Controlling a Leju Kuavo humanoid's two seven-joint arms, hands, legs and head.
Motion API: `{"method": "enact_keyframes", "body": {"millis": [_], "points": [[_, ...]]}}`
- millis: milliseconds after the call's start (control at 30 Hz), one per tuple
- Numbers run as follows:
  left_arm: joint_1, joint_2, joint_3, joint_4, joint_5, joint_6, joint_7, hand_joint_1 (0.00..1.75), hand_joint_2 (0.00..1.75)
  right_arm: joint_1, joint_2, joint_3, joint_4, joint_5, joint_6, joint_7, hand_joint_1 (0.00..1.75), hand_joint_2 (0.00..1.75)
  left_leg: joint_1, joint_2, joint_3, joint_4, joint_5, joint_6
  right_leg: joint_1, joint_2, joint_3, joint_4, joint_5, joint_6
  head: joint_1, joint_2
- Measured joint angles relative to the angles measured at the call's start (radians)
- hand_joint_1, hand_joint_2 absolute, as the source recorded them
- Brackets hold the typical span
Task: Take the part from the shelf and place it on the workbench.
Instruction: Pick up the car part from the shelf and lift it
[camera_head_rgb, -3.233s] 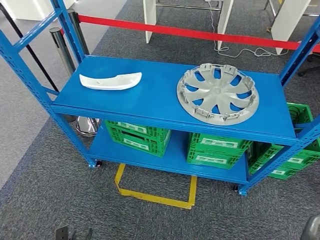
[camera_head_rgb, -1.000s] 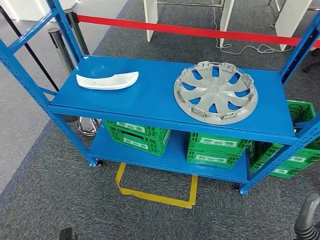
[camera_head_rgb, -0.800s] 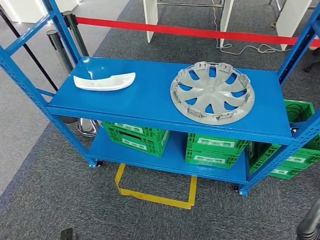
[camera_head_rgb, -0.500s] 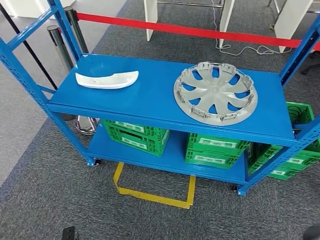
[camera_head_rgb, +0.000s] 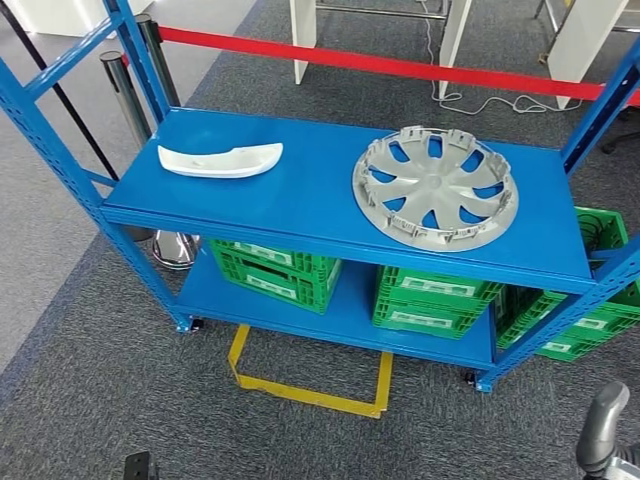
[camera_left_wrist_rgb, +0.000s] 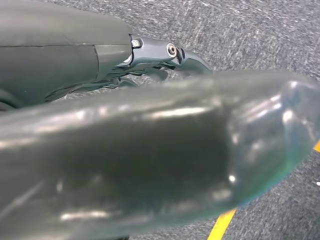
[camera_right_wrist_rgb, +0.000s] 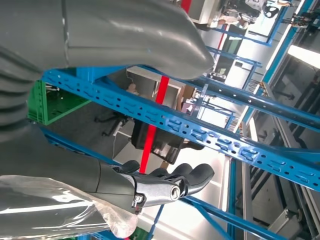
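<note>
- Since half a second ago the right hand (camera_head_rgb: 600, 430) has risen into the lower right corner of the head view, where before only a dark sliver showed at the frame's edge; the shelf and its parts lie as they did, bar a slight sway of the camera.
- In the right wrist view the right hand (camera_right_wrist_rgb: 166, 186) holds nothing, its dark fingers (camera_right_wrist_rgb: 192, 176) stretched out side by side and apart from the thumb, pointing toward the blue shelf frame.
- The left hand (camera_left_wrist_rgb: 158, 55) hangs over the grey carpet; its fingers lie loosely extended and hold nothing.
- The likelier part, a silver wheel cover (camera_head_rgb: 435, 186), lies flat, clips upward, on the right half of the blue top shelf (camera_head_rgb: 317, 195), nearer the right hand and just inside the front edge.
- A white curved trim piece (camera_head_rgb: 220, 160) lies toward the shelf's left back corner, well apart from the wheel cover.
- The wheel cover looks like light moulded plastic, stiff but springy, with a smooth rim and slender clips that could snap. I would take it by the rim at the front edge, or hook through a spoke opening.
- Open room lies above the shelf; the blue uprights (camera_head_rgb: 600, 100) at the right end crowd a sideways lift.
- Green crates (camera_head_rgb: 275, 270) sit on the lower shelf.
</note>
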Motion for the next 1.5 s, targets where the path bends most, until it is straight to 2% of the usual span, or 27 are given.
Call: {"method": "enact_keyframes", "body": {"millis": [67,133,167,233,267,300,333,367,433,500,600,667,767,800,833,867,933,1000,1100,1167,1200,1267,1300,1333,1367,1433,1500], "points": [[-0.001,0.000,0.000,0.000,-0.002,-0.003,-0.004,0.00,0.00,0.002,-0.005,0.009,-0.003,0.004,-0.002,-0.003,0.00,0.87,0.003,0.000,-0.001,0.001,0.001,-0.009,0.000,0.000,0.001,-0.003,0.006,-0.011,0.000,0.000],[-0.002,0.001,0.000,0.000,-0.003,-0.004,-0.009,0.00,0.00,0.001,-0.009,0.017,-0.006,0.005,-0.004,-0.003,0.00,1.75,0.005,0.000,-0.014,0.034,-0.025,-0.019,-0.004,-0.003,0.002,-0.008,0.011,-0.021,-0.003,0.000],[-0.002,0.001,0.000,0.000,-0.004,-0.004,-0.011,0.00,0.00,0.000,-0.012,0.021,-0.007,0.005,-0.006,-0.003,0.00,1.75,0.008,0.001,-0.033,0.081,-0.055,-0.025,-0.007,-0.005,0.003,-0.010,0.012,-0.025,-0.005,0.000],[-0.002,0.001,0.000,0.000,-0.006,-0.004,-0.012,0.00,0.00,0.000,-0.018,0.028,-0.008,0.006,-0.010,-0.003,0.00,1.75,0.013,0.001,-0.093,0.219,-0.124,-0.035,-0.007,-0.007,0.002,-0.010,0.013,-0.027,-0.008,0.000],[-0.001,0.001,0.000,0.000,-0.008,-0.004,-0.012,0.00,0.00,0.000,-0.020,0.030,-0.008,0.006,-0.012,-0.003,0.00,1.75,0.016,0.001,-0.117,0.275,-0.144,-0.038,-0.007,-0.007,0.001,-0.009,0.013,-0.027,-0.008,0.000],[-0.001,0.001,0.000,0.000,-0.010,-0.003,-0.012,0.00,0.00,-0.001,-0.023,0.032,-0.008,0.006,-0.014,-0.003,0.00,1.75,0.018,0.001,-0.126,0.299,-0.144,-0.040,-0.007,-0.008,0.001,-0.009,0.013,-0.027,-0.008,0.000],[0.000,0.001,0.000,0.000,-0.012,-0.002,-0.011,0.00,0.00,-0.001,-0.026,0.033,-0.008,0.006,-0.015,-0.002,0.00,1.75,0.019,0.001,-0.117,0.283,-0.125,-0.040,-0.007,-0.007,0.002,-0.009,0.013,-0.027,-0.008,0.000],[0.000,0.002,0.000,0.000,-0.014,-0.002,-0.011,0.00,0.00,-0.001,-0.029,0.034,-0.008,0.006,-0.016,-0.001,0.00,1.75,0.021,0.001,-0.093,0.235,-0.094,-0.039,-0.007,-0.007,0.004,-0.009,0.012,-0.026,-0.008,0.000],[-0.001,0.003,0.000,0.000,-0.018,-0.001,-0.009,0.00,0.00,0.000,-0.034,0.038,-0.008,0.006,-0.017,0.002,0.00,1.75,0.021,0.001,-0.021,0.089,-0.032,-0.035,-0.007,-0.006,0.008,-0.009,0.011,-0.022,-0.008,0.000],[-0.003,0.003,0.001,0.000,-0.021,0.000,-0.006,0.00,0.00,-0.001,-0.038,0.041,-0.008,0.006,-0.019,0.005,0.00,1.75,0.017,0.001,0.018,0.004,-0.011,-0.028,-0.005,-0.005,0.006,-0.009,0.010,-0.011,-0.008,0.000],[-0.004,0.004,0.002,0.000,-0.024,0.000,0.001,0.00,0.00,-0.005,-0.045,0.046,-0.008,0.007,-0.022,0.009,0.00,1.75,0.013,0.000,0.015,-0.008,-0.008,-0.011,-0.007,-0.004,0.001,-0.010,0.011,0.009,-0.008,0.000],[-0.005,0.005,0.003,0.000,-0.025,0.000,0.002,0.00,0.00,-0.006,-0.051,0.048,-0.008,0.010,-0.027,0.011,0.00,1.75,0.015,0.001,0.016,-0.015,-0.002,0.004,-0.008,-0.003,-0.020,0.028,-0.018,0.017,-0.006,0.000],[-0.007,0.005,0.004,0.000,-0.027,0.000,0.002,0.00,0.00,-0.006,-0.057,0.050,-0.007,0.011,-0.030,0.013,0.00,1.75,0.011,0.002,0.013,-0.016,-0.001,0.014,-0.008,-0.003,-0.111,0.219,-0.108,0.022,-0.003,0.000],[-0.006,0.005,0.005,0.000,-0.027,0.000,0.002,0.00,0.00,-0.005,-0.059,0.051,-0.007,0.011,-0.030,0.014,0.00,1.75,0.009,0.002,0.013,-0.016,-0.001,0.015,-0.007,-0.003,-0.134,0.268,-0.121,0.023,-0.003,0.000],[-0.006,0.006,0.005,0.000,-0.028,0.000,0.002,0.00,0.00,-0.005,-0.061,0.052,-0.006,0.010,-0.031,0.014,0.00,1.75,0.007,0.002,0.013,-0.016,-0.001,0.016,-0.007,-0.003,-0.140,0.277,-0.112,0.021,-0.002,0.000],[-0.006,0.006,0.006,0.000,-0.028,0.000,0.002,0.00,0.00,-0.005,-0.063,0.053,-0.006,0.010,-0.031,0.014,0.00,1.75,0.005,0.002,0.015,-0.016,-0.001,0.016,-0.006,-0.003,-0.124,0.244,-0.084,0.019,-0.003,0.000],[-0.006,0.006,0.007,0.000,-0.029,0.000,0.004,0.00,0.00,-0.006,-0.066,0.055,-0.006,0.010,-0.032,0.014,0.00,1.75,0.002,0.001,0.018,-0.015,-0.003,0.015,-0.004,-0.003,-0.056,0.106,-0.015,0.010,-0.003,0.000],[-0.007,0.005,0.008,0.000,-0.033,0.000,0.004,0.00,0.00,-0.006,-0.068,0.056,-0.005,0.009,-0.033,0.015,0.00,1.75,-0.001,0.000,0.016,-0.012,-0.004,0.010,-0.001,-0.002,-0.005,0.006,0.012,0.002,-0.003,0.000],[-0.007,0.005,0.008,0.000,-0.036,0.002,0.005,0.00,0.00,-0.002,-0.069,0.056,-0.005,0.003,-0.033,0.016,0.00,1.75,-0.001,0.000,0.010,-0.008,-0.003,-0.004,0.001,-0.001,0.003,-0.013,0.012,-0.007,-0.004,0.000],[-0.008,0.005,0.008,0.000,-0.037,0.004,0.005,0.00,0.00,-0.002,-0.071,0.056,-0.005,0.001,-0.033,0.016,0.00,1.75,0.001,0.001,0.000,0.020,-0.025,-0.015,-0.003,-0.003,0.006,-0.017,0.015,-0.016,-0.007,0.000],[-0.008,0.005,0.008,0.000,-0.037,0.005,0.005,0.00,0.00,-0.003,-0.071,0.056,-0.005,0.001,-0.033,0.016,0.00,1.75,0.004,0.001,-0.018,0.063,-0.052,-0.022,-0.005,-0.004,0.007,-0.019,0.016,-0.020,-0.008,0.000],[-0.007,0.005,0.008,0.000,-0.037,0.005,0.005,0.00,0.00,-0.003,-0.071,0.056,-0.005,0.001,-0.033,0.016,0.00,1.75,0.009,0.001,-0.077,0.196,-0.116,-0.032,-0.005,-0.007,0.007,-0.019,0.015,-0.023,-0.011,0.000],[-0.006,0.005,0.008,0.000,-0.037,0.005,0.005,0.00,0.00,-0.002,-0.071,0.056,-0.005,0.000,-0.033,0.016,0.00,1.75,0.012,0.001,-0.102,0.253,-0.136,-0.035,-0.005,-0.007,0.008,-0.019,0.014,-0.024,-0.011,0.000],[-0.006,0.005,0.008,0.000,-0.037,0.005,0.005,0.00,0.00,-0.002,-0.071,0.056,-0.004,0.000,-0.033,0.016,0.00,1.75,0.015,0.001,-0.115,0.280,-0.136,-0.037,-0.005,-0.007,0.008,-0.018,0.014,-0.024,-0.011,0.000],[-0.005,0.005,0.008,0.000,-0.037,0.005,0.005,0.00,0.00,-0.002,-0.071,0.056,-0.004,0.000,-0.033,0.016,0.00,1.75,0.017,0.001,-0.108,0.265,-0.115,-0.038,-0.005,-0.006,0.010,-0.018,0.014,-0.024,-0.011,0.000],[-0.006,0.006,0.008,0.000,-0.037,0.005,0.005,0.00,0.00,-0.002,-0.071,0.056,-0.004,0.000,-0.033,0.016,0.00,1.75,0.021,0.001,-0.049,0.138,-0.042,-0.036,-0.006,-0.005,0.016,-0.018,0.011,-0.020,-0.011,0.000],[-0.008,0.006,0.008,0.000,-0.037,0.005,0.005,0.00,0.00,-0.003,-0.071,0.056,-0.004,0.000,-0.033,0.016,0.00,0.87,0.019,0.001,0.003,0.023,-0.004,-0.031,-0.003,-0.005,0.017,-0.016,0.007,-0.012,-0.010,0.000]]}}
